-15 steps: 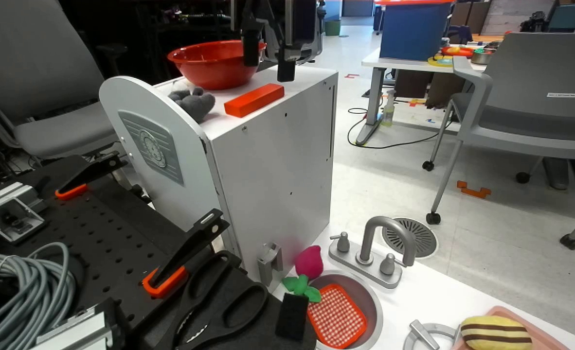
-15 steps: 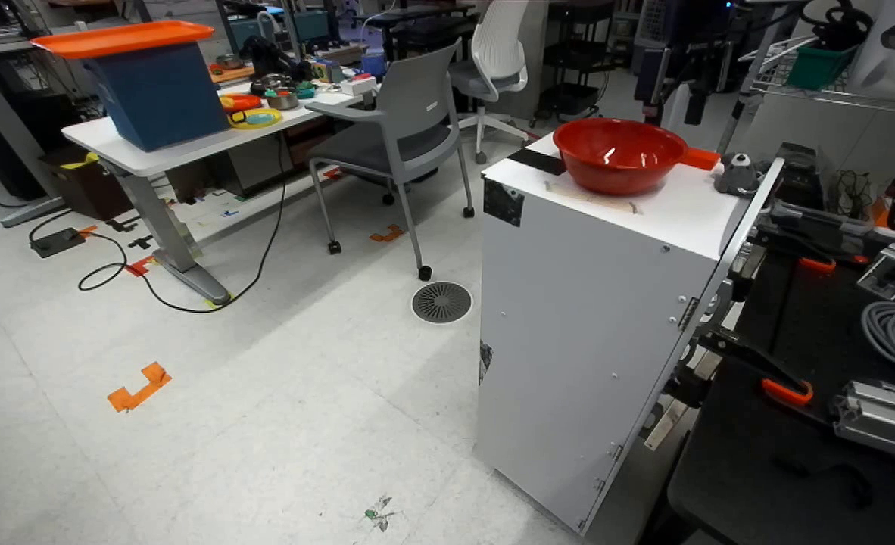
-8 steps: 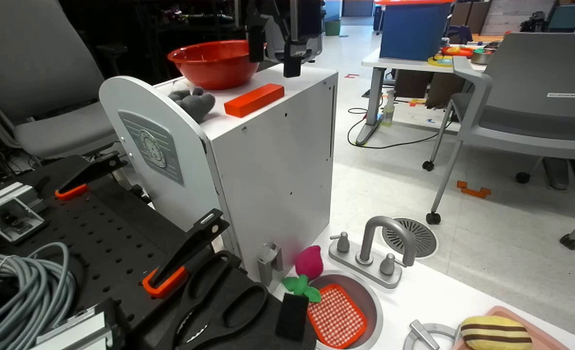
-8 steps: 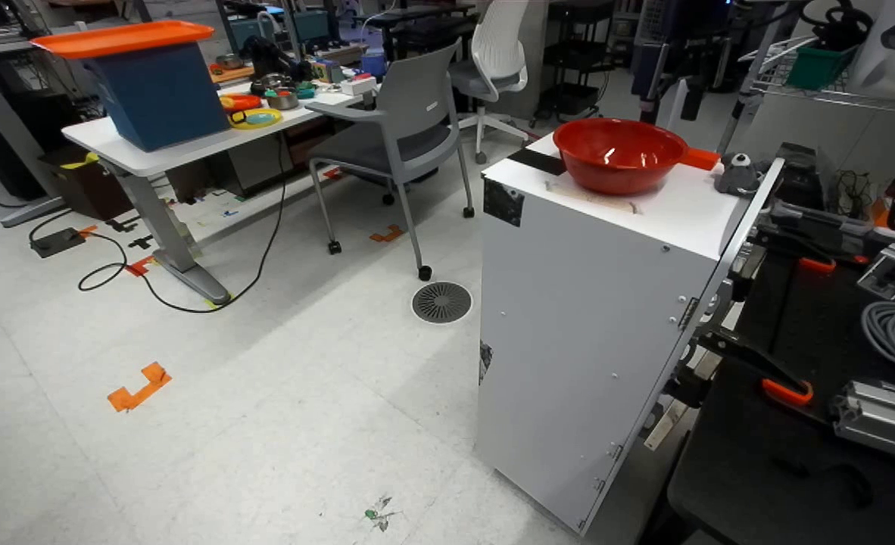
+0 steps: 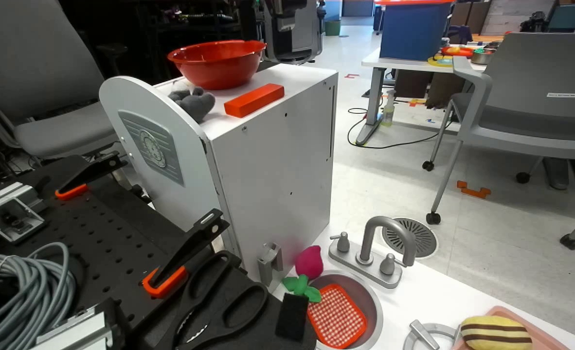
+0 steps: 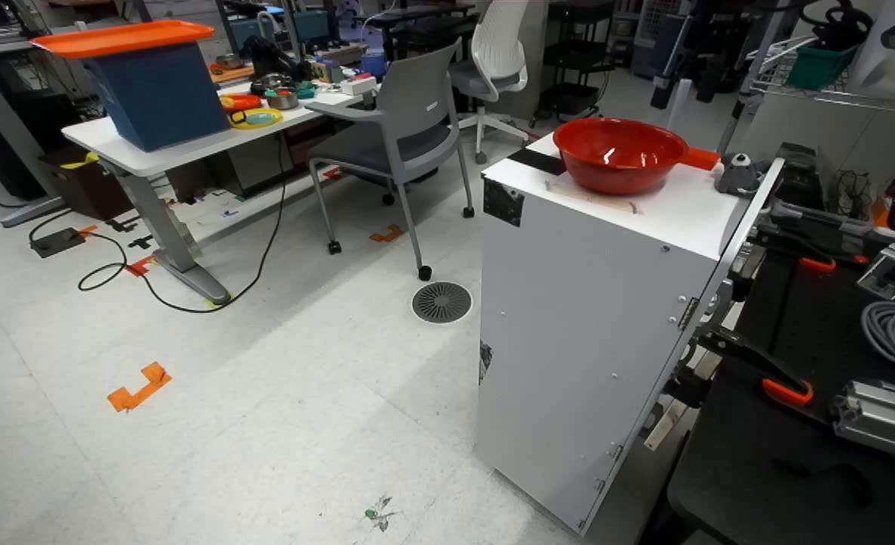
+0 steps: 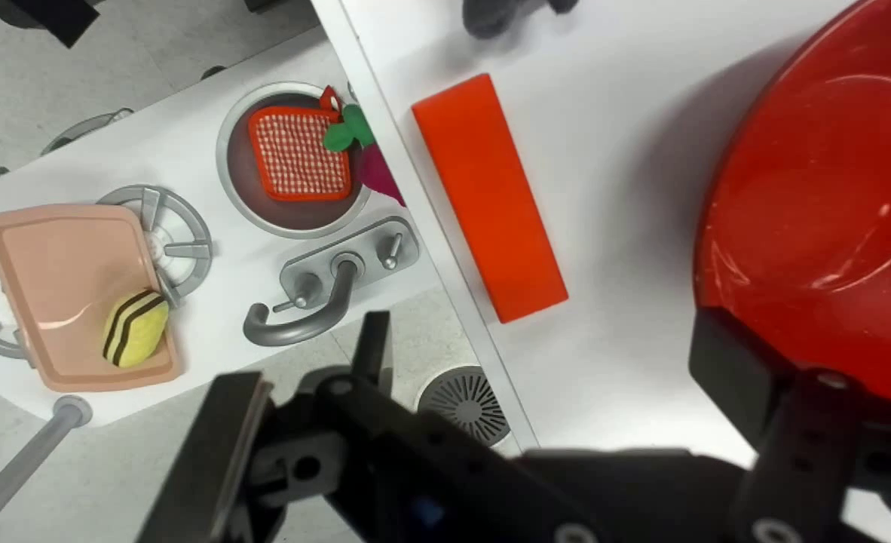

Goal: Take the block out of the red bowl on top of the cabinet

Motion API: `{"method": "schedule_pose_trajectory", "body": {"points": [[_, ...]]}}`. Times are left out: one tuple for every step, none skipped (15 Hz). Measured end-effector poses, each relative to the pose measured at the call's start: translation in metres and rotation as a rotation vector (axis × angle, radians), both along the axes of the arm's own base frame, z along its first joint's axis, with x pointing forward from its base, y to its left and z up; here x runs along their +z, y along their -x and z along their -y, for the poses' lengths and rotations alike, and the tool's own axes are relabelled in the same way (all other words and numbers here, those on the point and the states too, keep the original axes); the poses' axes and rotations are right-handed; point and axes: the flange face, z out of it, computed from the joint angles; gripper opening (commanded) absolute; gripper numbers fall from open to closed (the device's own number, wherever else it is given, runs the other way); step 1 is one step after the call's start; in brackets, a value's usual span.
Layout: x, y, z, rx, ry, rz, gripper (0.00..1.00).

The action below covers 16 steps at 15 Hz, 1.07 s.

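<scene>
Gripper [image 7: 545, 351] is hanging higher than the white cabinet [image 6: 576, 325], its fingers standing wide apart. Below and past the fingertips in the wrist view, an orange-red block [image 7: 491, 200] is lying on the cabinet top, outside the red bowl [image 6: 620, 163]. One finger is covering part of the bowl's rim there; a grey plush toy [image 5: 196, 104] is resting farther off than the block.

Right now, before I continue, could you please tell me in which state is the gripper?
Gripper: open, holding nothing; the orange-red block lies apart from it.
</scene>
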Motion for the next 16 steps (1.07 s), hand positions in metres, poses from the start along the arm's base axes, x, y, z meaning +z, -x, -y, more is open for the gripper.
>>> {"method": "schedule_pose_trajectory", "body": {"points": [[0.004, 0.004, -0.002, -0.001, 0.004, 0.008, 1.00], [0.007, 0.009, -0.004, 0.001, 0.005, 0.013, 1.00], [0.009, 0.012, -0.007, 0.006, 0.005, 0.016, 1.00], [0.011, 0.015, -0.010, 0.011, 0.004, 0.018, 1.00], [0.013, 0.018, -0.012, 0.015, 0.003, 0.020, 1.00], [0.014, 0.019, -0.013, 0.017, 0.003, 0.022, 1.00], [0.014, 0.020, -0.014, 0.018, 0.003, 0.022, 1.00], [0.014, 0.021, -0.014, 0.018, 0.002, 0.021, 1.00], [0.014, 0.021, -0.014, 0.018, 0.002, 0.020, 1.00], [0.014, 0.021, -0.014, 0.018, 0.002, 0.020, 1.00], [0.014, 0.021, -0.014, 0.018, 0.002, 0.020, 1.00], [0.014, 0.021, -0.014, 0.018, 0.002, 0.020, 1.00], [0.014, 0.021, -0.014, 0.018, 0.002, 0.020, 1.00], [0.014, 0.021, -0.014, 0.018, 0.002, 0.020, 1.00], [0.014, 0.021, -0.014, 0.018, 0.002, 0.020, 1.00], [0.014, 0.021, -0.014, 0.018, 0.002, 0.020, 1.00]]}}
